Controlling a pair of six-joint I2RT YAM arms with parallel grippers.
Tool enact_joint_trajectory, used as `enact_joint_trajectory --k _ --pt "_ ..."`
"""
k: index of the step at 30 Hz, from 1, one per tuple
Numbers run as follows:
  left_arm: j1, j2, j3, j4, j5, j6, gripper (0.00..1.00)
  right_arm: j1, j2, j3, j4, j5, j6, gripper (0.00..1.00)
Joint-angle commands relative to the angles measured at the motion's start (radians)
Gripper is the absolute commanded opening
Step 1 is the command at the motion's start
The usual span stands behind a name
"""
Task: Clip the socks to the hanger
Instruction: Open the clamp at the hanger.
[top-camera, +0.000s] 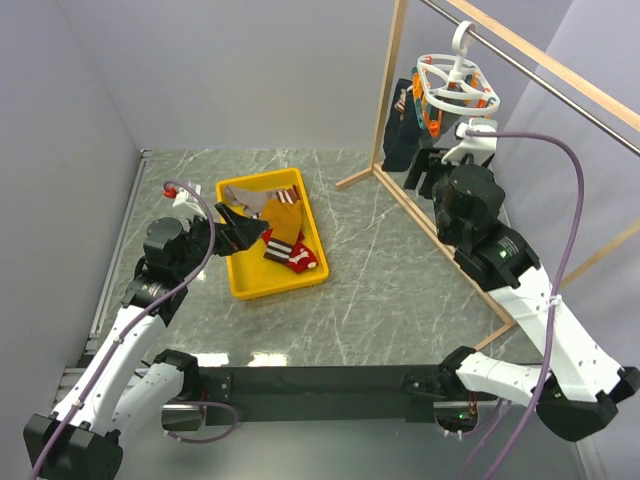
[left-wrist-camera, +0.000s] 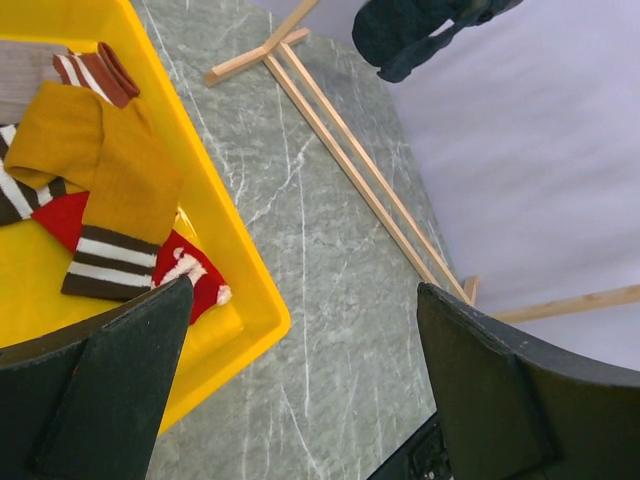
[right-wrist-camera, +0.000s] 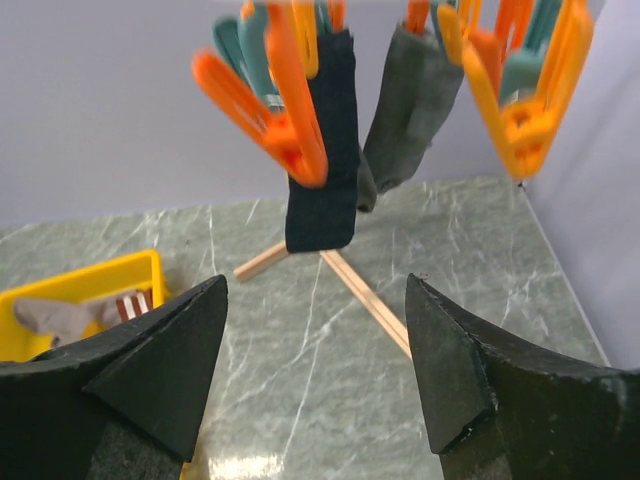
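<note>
Several socks lie in a yellow bin (top-camera: 250, 280): a mustard sock (left-wrist-camera: 110, 160), a red sock with white marks (left-wrist-camera: 190, 272) and a grey one (right-wrist-camera: 55, 315). The white hanger (top-camera: 455, 85) hangs by its hook from the rod. Under its orange clips (right-wrist-camera: 275, 115) hang a dark navy sock (right-wrist-camera: 320, 150) and a dark grey sock (right-wrist-camera: 410, 100). My left gripper (top-camera: 240, 232) (left-wrist-camera: 303, 300) is open over the bin's left side, holding nothing. My right gripper (top-camera: 425, 170) (right-wrist-camera: 317, 285) is open just below the hanging socks, empty.
A wooden frame (top-camera: 388, 100) with a metal rod (top-camera: 520, 62) carries the hanger; its base rails (left-wrist-camera: 350, 165) lie on the marble table at the right. Grey walls close in at the left and back. A purple cable (top-camera: 570, 200) loops over the right arm.
</note>
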Motion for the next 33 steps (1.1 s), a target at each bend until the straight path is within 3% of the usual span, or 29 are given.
enact_joint_trajectory --k 1,7,18,29,33 --pt "-0.006 -0.014 0.039 0.047 -0.04 0.025 0.99 0.038 0.031 0.093 0.03 0.103 -0.035 0.77" --pt "-0.006 -0.026 0.048 0.013 -0.074 0.034 0.99 0.12 0.074 0.17 0.01 0.125 -0.053 0.78" --pt "-0.006 -0.049 0.076 -0.042 -0.136 0.058 0.99 0.12 0.215 0.446 -0.117 0.193 -0.046 0.79" --pt "-0.006 -0.087 0.051 -0.046 -0.123 0.043 0.99 0.101 0.285 0.495 -0.205 0.137 -0.005 0.75" --pt "-0.006 -0.112 0.061 -0.059 -0.138 0.055 0.99 0.098 0.356 0.592 -0.285 0.223 0.002 0.75"
